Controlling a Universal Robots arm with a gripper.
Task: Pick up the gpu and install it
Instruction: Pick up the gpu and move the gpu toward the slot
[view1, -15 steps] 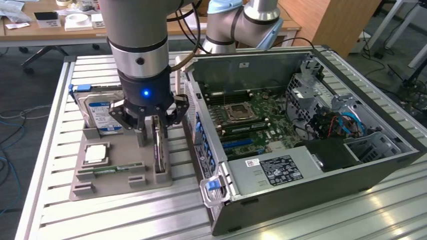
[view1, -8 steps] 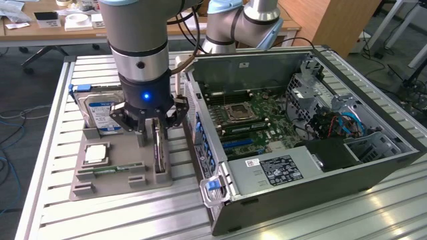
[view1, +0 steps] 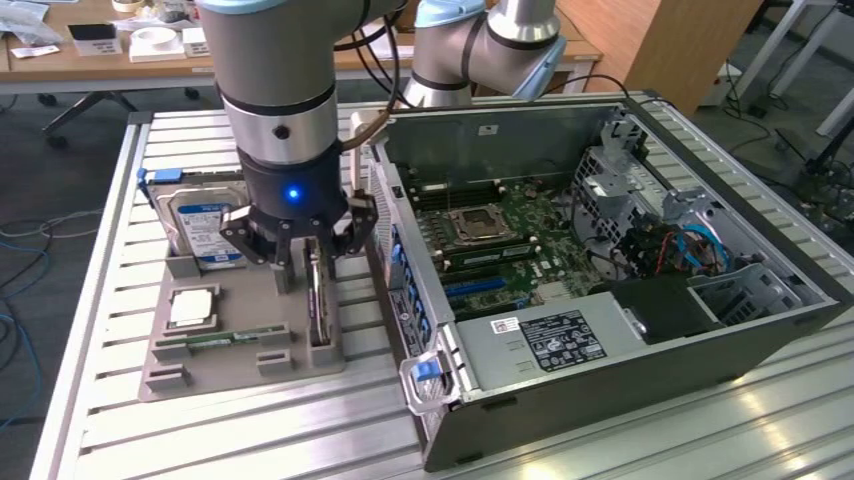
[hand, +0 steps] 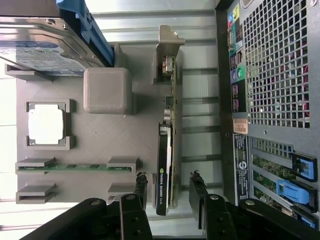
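I'm hovering the jaws open astride the gpu (hand: 165, 165).
They are standing apart, one on either side of the card and touching neither face, while it is sitting edge-on in the gray holder tray (hand: 100, 135), along the edge nearest the open computer case (hand: 275, 60) on the slatted worktop (view1: 747, 430).

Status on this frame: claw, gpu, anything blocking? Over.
Claw open, straddling the gpu. Card stands on edge in the grey tray. Computer case close beside, not touching.
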